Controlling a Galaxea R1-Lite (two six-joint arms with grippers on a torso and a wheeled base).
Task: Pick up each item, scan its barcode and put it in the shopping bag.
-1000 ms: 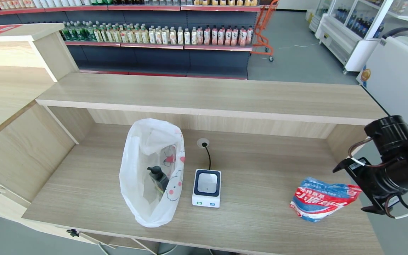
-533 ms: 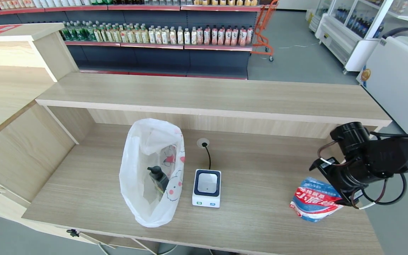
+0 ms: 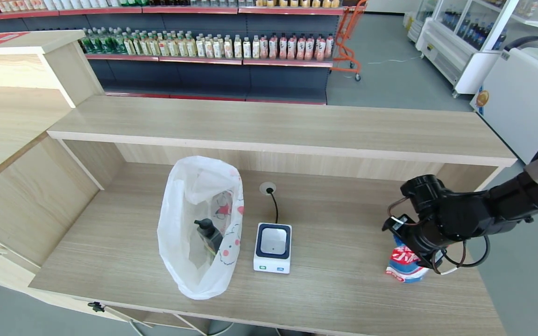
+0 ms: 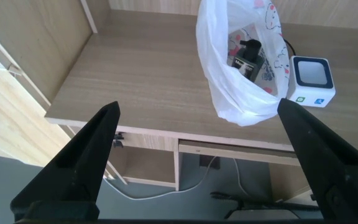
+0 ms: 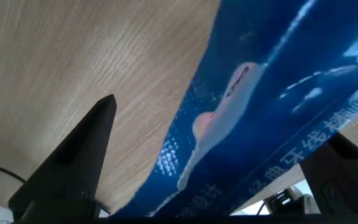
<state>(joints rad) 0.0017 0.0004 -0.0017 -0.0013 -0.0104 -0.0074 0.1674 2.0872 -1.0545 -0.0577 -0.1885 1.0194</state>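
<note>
At the right end of the counter [image 3: 343, 294], near its front edge, lies the one item not yet bagged: a blue, red and white pouch [image 3: 402, 266], printed face up, well apart from the scanner [image 3: 272, 247] and the shopping bag [image 3: 194, 261] beyond it. Directly above the pouch is the right gripper [image 5: 222, 124], fingers spread wide with the blue film between them; contact cannot be told. Off the near edge of the counter, on the bag's side, the left gripper [image 4: 194, 109] is likewise spread and empty. The shopping bag stands open-mouthed just beside the scanner and holds a dark pump bottle [image 3: 209, 237].

Handling, as judged: a soft film pouch, probably well filled, so fairly weighty, yielding and rather slippery. The glossy face offers little purchase to a pinch from above. The best hold is likely across a sealed edge or corner, where the film is flat and stiff enough to clamp; a grip on the belly would bulge and slide.

Orientation: the arm hides most of the pouch, so its long axis cannot be fixed from the head view. In the right wrist view one edge runs slantwise across the gap between the fingers, suggesting they would close across that edge, not along it
</note>
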